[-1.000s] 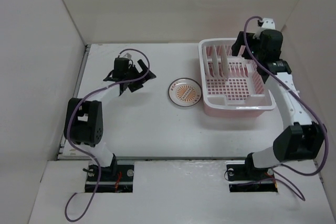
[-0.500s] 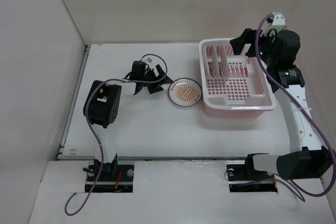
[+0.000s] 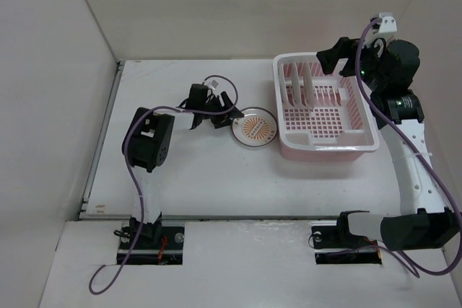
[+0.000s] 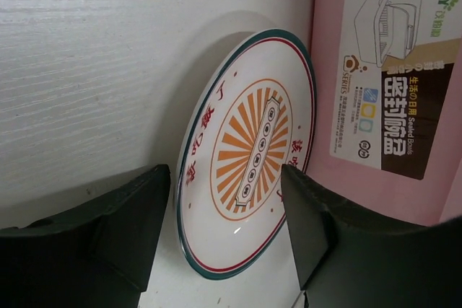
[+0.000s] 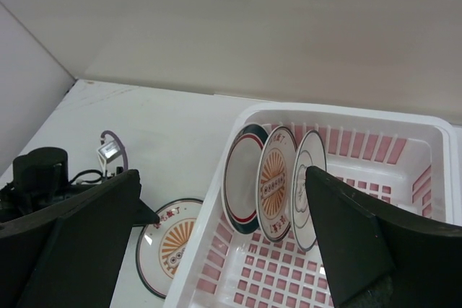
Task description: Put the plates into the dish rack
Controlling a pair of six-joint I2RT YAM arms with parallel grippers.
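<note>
**Left of the dish rack (image 3: 326,148).** My left gripper (image 3: 220,106) stands wide and low over the table (image 3: 180,178). Its fingers (image 4: 108,243) frame the sunburst plate (image 3: 254,126) without gripping it. The plate lies flat just beside the dish rack's left wall, towards the near corner; I cannot tell whether rim meets wall.

**Hazard here.** A flat plate offers little edge. A closing finger may ride over the rim and shove the plate against the dish rack. The finger nearest the dish rack still has ample room before the wall.

**Inside the dish rack.** Three plates (image 5: 274,182) stand upright in the far-left slots. A fourth brought in tilted could knock them or miss its slot.

**Above the dish rack's far-right corner.** My right gripper (image 3: 333,59) hangs wide and holds nothing. If both arms come over the dish rack together, they may collide.
</note>
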